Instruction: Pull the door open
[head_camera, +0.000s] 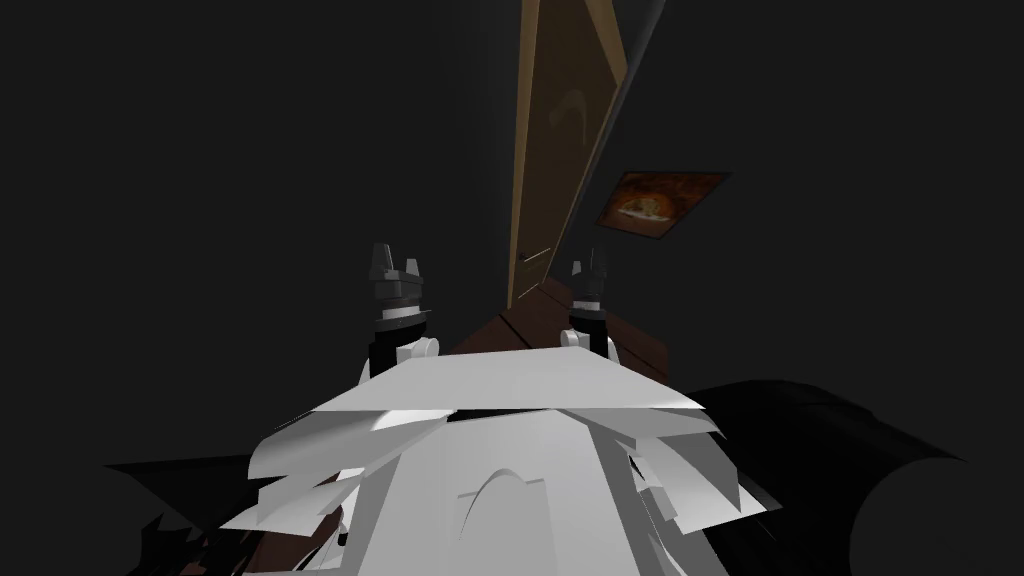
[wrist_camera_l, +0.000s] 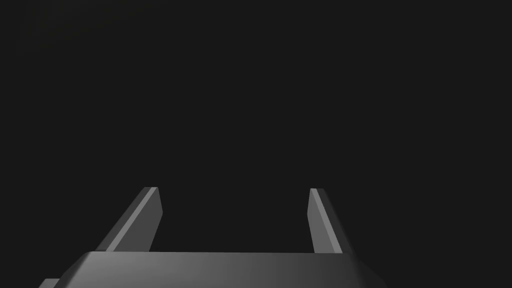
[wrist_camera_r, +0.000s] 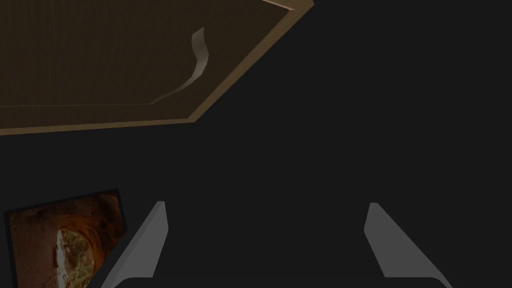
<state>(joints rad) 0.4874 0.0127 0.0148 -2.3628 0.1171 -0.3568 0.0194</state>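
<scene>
gap to close before any pull

right gripper (wrist_camera_r: 266, 203) gapes fully, nothing btwn its fingers (wrist_camera_r: 150, 240). in head view it sits just right of frame centre, under the lower end of the door (head_camera: 550, 180). handle (wrist_camera_r: 197, 60), a pale curved lever on that brown door, is well apart from the fingertips and off their line, so the aim is wrong as it stands. door runs up the upper middle of the head frame at a steep slant; can't tell which edge has the hinges. framed picture (head_camera: 655, 203) hangs on the dark wall right of it. left gripper (wrist_camera_l: 231, 190), left of centre in head view, is also spread wide & empty, facing a flat dark surface.

to do it well, imo: turn the wrist till the lever lies btwn both blades, go in square, clamp firmly before pulling. then draw back along the door's arc, not straight, or the blades prob slip off. keep the idle arm out of the swing path.
</scene>
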